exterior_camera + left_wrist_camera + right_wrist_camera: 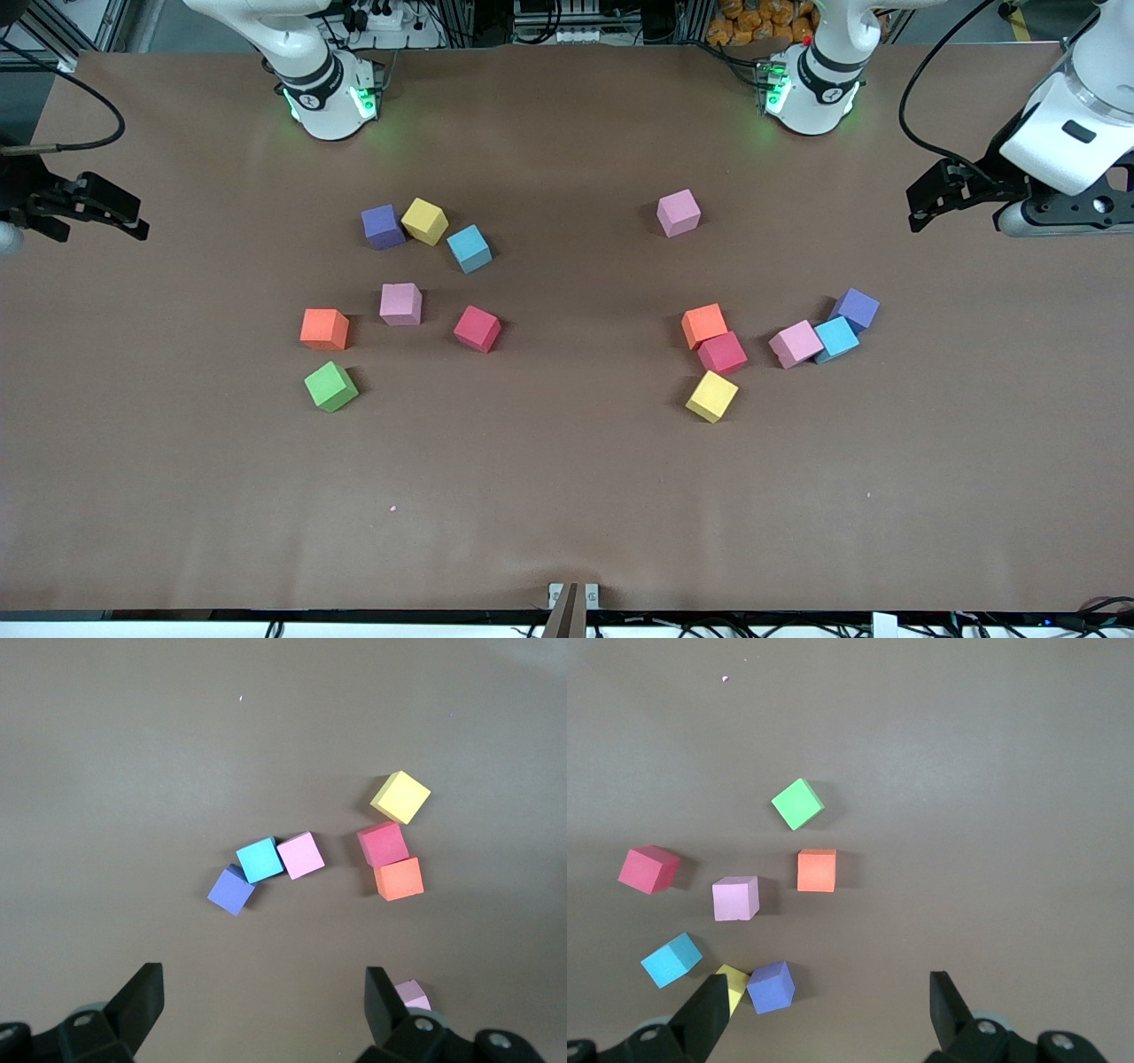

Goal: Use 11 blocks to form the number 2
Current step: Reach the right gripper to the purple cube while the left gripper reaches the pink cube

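Note:
The blocks lie loose in two scattered groups; the number 2 is not in view. Toward the right arm's end are purple (383,227), light blue (469,248), pink (400,304), orange (324,329), crimson (477,329) and green (330,386) blocks. Toward the left arm's end are pink (679,213), orange (704,325), crimson (722,353), pink (796,344), light blue (836,339) and purple (855,309) blocks. My right gripper (133,217) hangs open and empty over its end of the table. Over the other end my left gripper (917,204) is also open and empty.
One yellow cube (424,221) touches the purple block in the right arm's group. Another yellow cube (711,396) sits just nearer the front camera than the crimson block (383,844). Bare brown table (567,496) stretches between the groups and along the front edge.

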Robot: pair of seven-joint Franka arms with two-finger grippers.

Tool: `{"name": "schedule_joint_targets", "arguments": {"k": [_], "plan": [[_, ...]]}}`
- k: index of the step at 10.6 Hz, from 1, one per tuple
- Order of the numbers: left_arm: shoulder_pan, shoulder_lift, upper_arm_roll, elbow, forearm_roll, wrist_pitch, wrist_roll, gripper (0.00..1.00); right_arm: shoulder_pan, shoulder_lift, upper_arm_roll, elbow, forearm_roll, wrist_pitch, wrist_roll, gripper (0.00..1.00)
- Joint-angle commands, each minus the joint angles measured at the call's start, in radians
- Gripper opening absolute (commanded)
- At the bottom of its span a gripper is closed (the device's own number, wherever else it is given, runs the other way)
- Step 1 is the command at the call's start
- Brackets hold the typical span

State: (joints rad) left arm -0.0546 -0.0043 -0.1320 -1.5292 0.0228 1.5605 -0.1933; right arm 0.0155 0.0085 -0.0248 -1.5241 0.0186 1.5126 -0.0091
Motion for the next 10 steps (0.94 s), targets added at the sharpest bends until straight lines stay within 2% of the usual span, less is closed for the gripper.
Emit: {"name": "schedule_joint_targets", "arguments": {"k": [1, 3, 5, 8, 10], "plan": [[0.005, -0.003, -0.001, 0.017, 0.016, -0.026, 0.014, 1.0, -0.016, 0.002, 0.013, 0.012, 0.014, -0.015, 0.005, 1.0], [0.007, 0.004, -0.001, 0.017, 0.023, -0.036, 0.017, 1.0, -0.017, 0.002, 0.013, 0.012, 0.012, -0.018, 0.003, 1.0], [-0.007, 0.01, -0.012, -0.037, 0.02, -0.036, 0.006, 1.0, -0.016, 0.004, 0.013, 0.009, 0.014, -0.026, 0.005, 1.0], [-0.005, 0.0, -0.024, -0.185, -0.032, 0.009, -0.018, 1.0, -0.006, 0.008, 0.016, -0.045, 0.02, -0.013, 0.001, 1.0], [-0.005, -0.003, -0.102, -0.288, -0.049, 0.073, -0.166, 1.0, -0.003, 0.077, 0.016, -0.033, 0.081, -0.011, -0.005, 1.0]]}}
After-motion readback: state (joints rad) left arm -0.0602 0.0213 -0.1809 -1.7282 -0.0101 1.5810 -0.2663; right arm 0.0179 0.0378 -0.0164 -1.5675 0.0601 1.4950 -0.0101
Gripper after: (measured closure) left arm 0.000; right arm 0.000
